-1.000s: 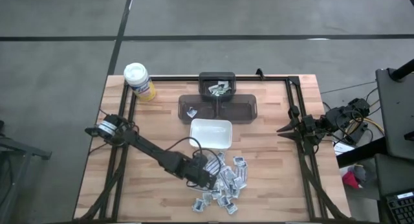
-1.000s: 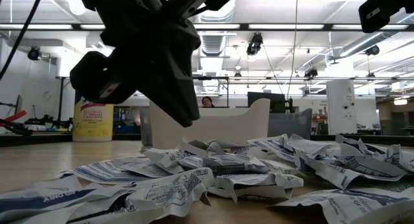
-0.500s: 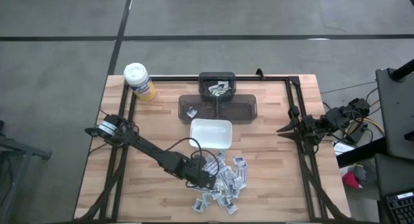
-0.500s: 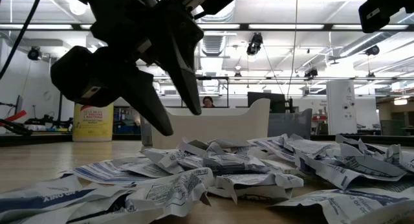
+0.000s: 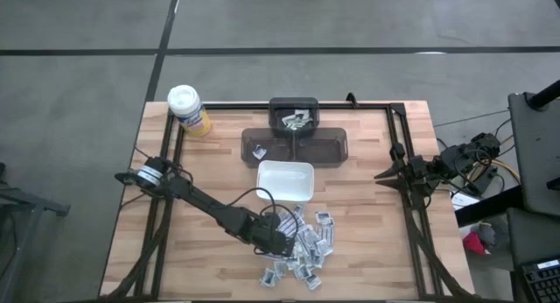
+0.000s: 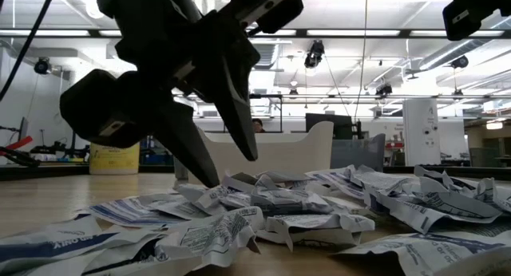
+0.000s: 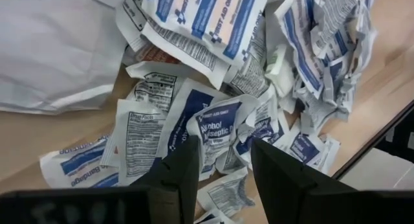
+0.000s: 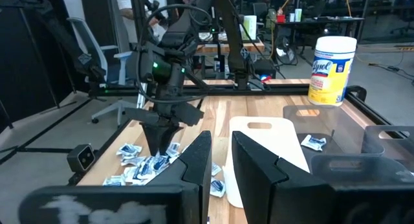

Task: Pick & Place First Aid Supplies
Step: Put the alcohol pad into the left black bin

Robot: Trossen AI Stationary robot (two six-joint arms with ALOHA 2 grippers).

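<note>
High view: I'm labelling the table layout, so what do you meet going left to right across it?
Yellow canister → left gripper at the pile of first aid packets → right gripper waiting at the table's right edge.

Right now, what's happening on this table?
The left gripper hangs over the pile of first aid packets on the near side of the table, fingers open, tips down among the packets and holding nothing yet. The right gripper waits at the table's right edge. A few packets already lie in the dark bin; the white dish is empty.
</note>
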